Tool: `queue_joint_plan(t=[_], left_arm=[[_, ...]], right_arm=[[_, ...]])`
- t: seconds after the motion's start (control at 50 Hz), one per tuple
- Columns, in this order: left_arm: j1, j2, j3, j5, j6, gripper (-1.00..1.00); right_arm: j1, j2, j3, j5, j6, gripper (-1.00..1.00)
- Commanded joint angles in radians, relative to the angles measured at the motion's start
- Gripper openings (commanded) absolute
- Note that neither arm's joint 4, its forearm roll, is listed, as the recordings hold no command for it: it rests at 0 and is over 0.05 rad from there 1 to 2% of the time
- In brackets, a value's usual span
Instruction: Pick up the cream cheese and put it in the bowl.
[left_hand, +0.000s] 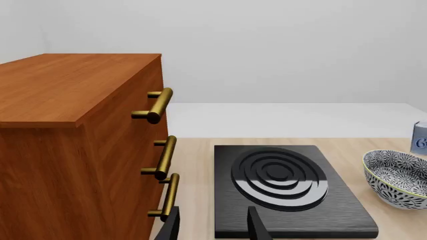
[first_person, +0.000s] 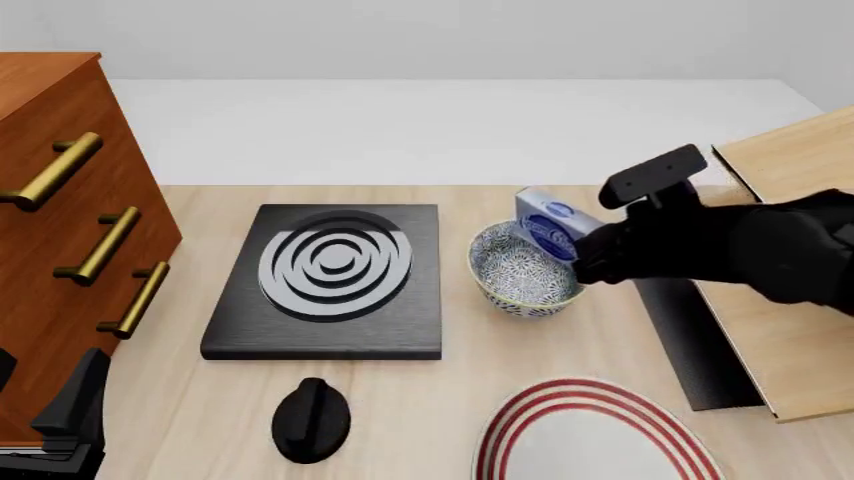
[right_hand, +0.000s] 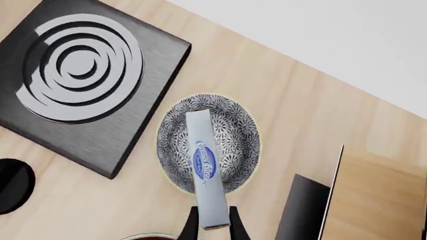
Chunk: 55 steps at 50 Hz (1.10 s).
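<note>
The cream cheese (right_hand: 203, 165), a pale box with a blue oval logo, is held at one end between the fingers of my right gripper (right_hand: 215, 227), which is shut on it. In the front view the box (first_person: 547, 220) hangs tilted over the far right side of the speckled bowl (first_person: 514, 275). In the right wrist view it lies across the middle of the bowl (right_hand: 237, 135); whether it touches the bowl I cannot tell. My right gripper (first_person: 583, 252) is just right of the bowl. My left gripper (left_hand: 212, 216) is open and empty, low at the near left, by the cabinet.
A wooden drawer cabinet (first_person: 54, 200) with brass handles stands at the left. A black stove plate (first_person: 334, 280) with grey rings lies left of the bowl, with a black knob (first_person: 310, 418) in front. A white plate with red rings (first_person: 587, 435) is near. A wooden board (first_person: 787, 330) lies at the right.
</note>
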Motion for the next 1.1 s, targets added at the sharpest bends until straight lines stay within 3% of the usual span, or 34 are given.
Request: queue_joint_plan(t=[0.02, 0.68, 1.1], left_arm=[[0.0, 0.0, 0.0, 0.0, 0.0, 1.0], [0.0, 0.0, 0.0, 0.0, 0.0, 1.0], [0.0, 0.0, 0.0, 0.0, 0.0, 1.0]], right_arm=[[-0.018, 0.063, -0.004, -0.058, 0.023, -1.0], [-0.023, 0.199, 0.016, -0.176, 0.039, -1.0], [-0.021, 0.222, 0.018, -0.201, 0.054, -1.0]])
